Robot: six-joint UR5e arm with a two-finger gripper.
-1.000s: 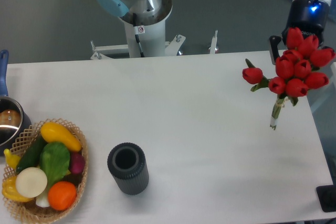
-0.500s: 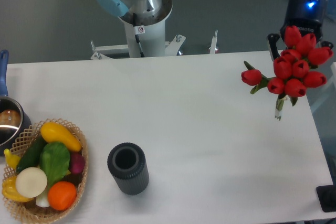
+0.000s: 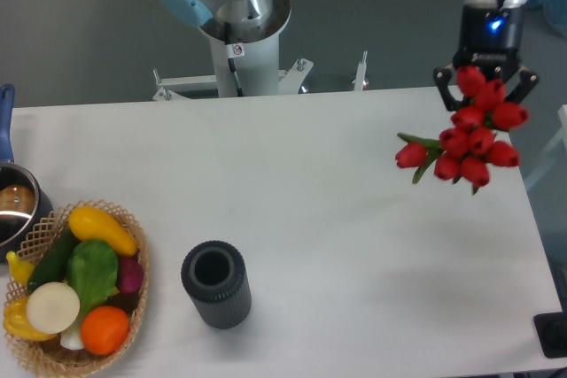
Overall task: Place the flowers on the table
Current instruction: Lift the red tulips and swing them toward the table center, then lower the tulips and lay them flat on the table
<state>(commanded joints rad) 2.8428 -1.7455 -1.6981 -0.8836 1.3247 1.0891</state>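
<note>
Nearest the camera, at the left edge, a woven basket (image 3: 133,307) holds a green pepper, a yellow squash, an orange, a white onion and other vegetables. Just right of it a dark ribbed cylinder (image 3: 215,284) stands upright with its open mouth up. Behind the basket, a metal pot (image 3: 16,210) with a blue handle sits at the left edge of the white tabletop (image 3: 292,192).

Farther back, over the tabletop's right side, are the flowers (image 3: 468,135): a tight bunch of red tulip heads with a few green leaves, one bloom standing off to the left on its own stem. The heads face the camera, so the bunch is seen nearly end on; its stems are hidden behind the blooms and its long axis runs roughly away from the lens. It is clear of the tabletop.

Just behind the topmost blooms is the gripper (image 3: 485,86), its dark fingers (image 3: 443,86) spread to either side of the bunch; the blooms hide the tips, so the grasp itself cannot be judged.

Farthest back stands the arm's base column (image 3: 239,50).
</note>
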